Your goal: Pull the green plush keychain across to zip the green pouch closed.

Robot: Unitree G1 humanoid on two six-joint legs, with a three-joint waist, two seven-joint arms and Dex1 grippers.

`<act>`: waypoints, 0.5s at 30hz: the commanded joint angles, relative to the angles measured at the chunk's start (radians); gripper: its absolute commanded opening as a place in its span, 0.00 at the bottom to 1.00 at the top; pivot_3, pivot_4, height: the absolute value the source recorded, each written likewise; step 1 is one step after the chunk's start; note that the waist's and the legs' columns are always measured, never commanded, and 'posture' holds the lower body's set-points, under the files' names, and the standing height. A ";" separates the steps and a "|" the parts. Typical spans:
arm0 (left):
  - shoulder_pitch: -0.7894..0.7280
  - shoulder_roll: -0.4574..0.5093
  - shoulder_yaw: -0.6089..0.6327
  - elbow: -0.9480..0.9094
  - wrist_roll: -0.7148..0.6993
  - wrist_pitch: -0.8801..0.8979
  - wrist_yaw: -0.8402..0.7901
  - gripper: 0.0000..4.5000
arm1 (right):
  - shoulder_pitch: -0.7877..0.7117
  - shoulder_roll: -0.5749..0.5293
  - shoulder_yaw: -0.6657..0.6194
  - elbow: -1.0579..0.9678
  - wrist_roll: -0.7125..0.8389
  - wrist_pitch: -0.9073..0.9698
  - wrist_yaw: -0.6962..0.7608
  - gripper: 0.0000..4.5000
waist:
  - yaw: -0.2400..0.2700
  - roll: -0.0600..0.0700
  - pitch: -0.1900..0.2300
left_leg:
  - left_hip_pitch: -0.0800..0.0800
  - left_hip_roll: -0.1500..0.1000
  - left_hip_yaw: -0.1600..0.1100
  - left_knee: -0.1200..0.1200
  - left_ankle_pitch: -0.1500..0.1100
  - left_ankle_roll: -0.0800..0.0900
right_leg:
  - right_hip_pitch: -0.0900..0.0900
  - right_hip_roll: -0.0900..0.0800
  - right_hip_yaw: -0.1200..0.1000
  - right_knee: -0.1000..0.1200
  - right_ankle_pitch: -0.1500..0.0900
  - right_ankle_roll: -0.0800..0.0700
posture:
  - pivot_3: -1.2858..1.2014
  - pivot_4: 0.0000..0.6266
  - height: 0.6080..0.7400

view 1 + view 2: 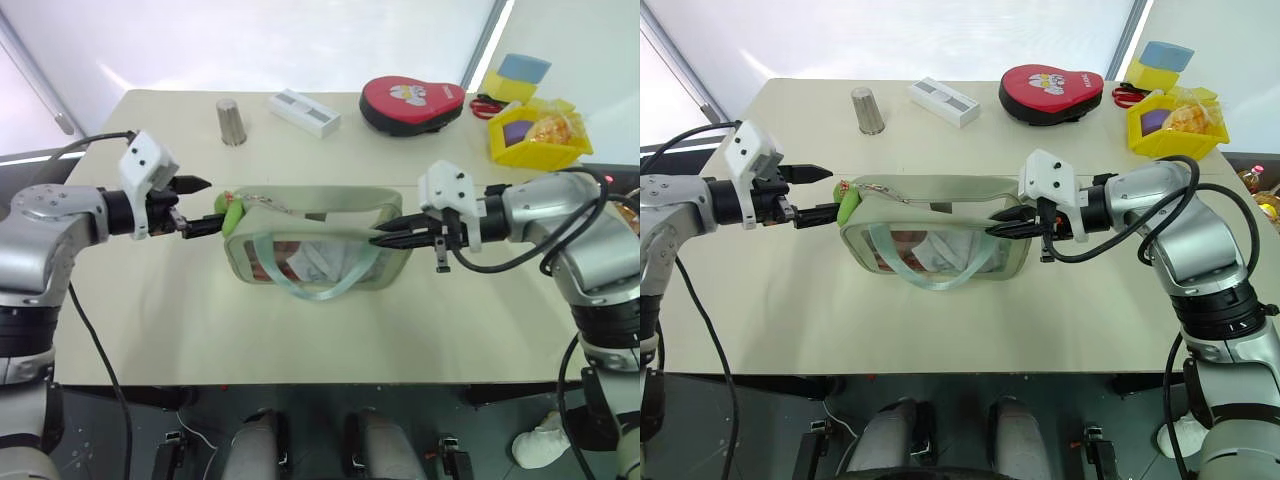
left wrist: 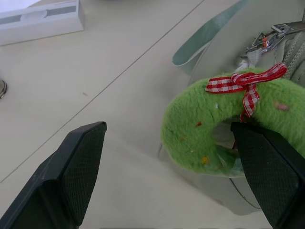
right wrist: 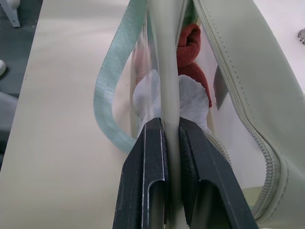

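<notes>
head views: the keychain hangs at the pouch's left end, just off the left gripper, the nearer arm; the pouch runs lengthwise toward the right gripper.

left wrist view: jaws wide, holding nothing, the plush between the tips, against one finger.

right wrist view: jaws pinched shut on the pouch's edge.

no writing readable.

The scene is evenly and brightly lit, with strong daylight blown out to white along the far wall behind the table. Only soft, faint shadows are cast beneath the green pouch. In the left wrist view the near fingers are rendered slightly soft, while the plush is held in focus
</notes>
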 commanded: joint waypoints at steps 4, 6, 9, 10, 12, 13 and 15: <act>-0.016 -0.003 0.024 -0.012 -0.007 -0.011 -0.011 0.25 | -0.004 0.001 -0.014 -0.035 0.015 0.002 -0.016 0.07 | -0.001 0.000 0.000 | 0.000 0.000 0.000 0.000 0.000 0.000 | 0.000 0.000 0.000 0.000 0.000 0.000 | 0.52 0.24 1.00; -0.035 0.005 0.032 -0.008 -0.018 0.005 -0.018 0.16 | -0.001 0.000 -0.014 -0.034 0.012 -0.005 -0.020 0.07 | 0.000 0.000 0.000 | 0.000 0.000 0.000 0.000 0.000 0.000 | 0.000 0.000 0.000 0.000 0.000 0.000 | 0.52 0.24 1.00; -0.095 0.033 0.053 -0.007 -0.053 0.041 -0.052 0.16 | -0.002 0.003 -0.015 -0.029 0.009 -0.012 -0.027 0.07 | 0.001 0.000 0.000 | 0.000 0.000 0.000 0.000 0.000 0.000 | 0.000 0.000 0.000 0.000 0.000 0.000 | 0.52 0.24 1.00; -0.124 0.039 0.059 -0.005 -0.071 0.061 -0.063 0.16 | -0.003 0.005 -0.015 -0.027 0.007 -0.015 -0.030 0.07 | 0.001 0.000 0.000 | 0.000 0.000 0.000 0.000 0.000 0.000 | 0.000 0.000 0.000 0.000 0.000 0.000 | 0.52 0.24 1.00; -0.186 0.041 0.060 -0.013 -0.113 0.104 -0.086 0.16 | -0.004 0.009 -0.013 -0.023 0.006 -0.019 -0.035 0.07 | 0.001 -0.001 0.000 | 0.000 0.000 0.000 0.000 0.000 0.000 | 0.000 0.000 0.000 0.000 0.000 0.000 | 0.52 0.24 1.00; -0.213 0.029 0.054 -0.023 -0.132 0.123 -0.087 0.16 | -0.005 0.012 -0.012 -0.021 0.004 -0.023 -0.038 0.07 | 0.001 -0.001 0.000 | 0.000 0.000 0.000 0.000 0.000 0.000 | 0.000 0.000 0.000 0.000 0.000 0.000 | 0.52 0.24 1.00; -0.243 0.000 0.027 -0.049 -0.145 0.138 -0.083 0.16 | -0.006 0.019 -0.009 -0.019 0.002 -0.026 -0.044 0.07 | 0.001 0.000 0.000 | 0.000 0.000 0.000 0.000 0.000 0.000 | 0.000 0.000 0.000 0.000 0.000 0.000 | 0.52 0.24 1.00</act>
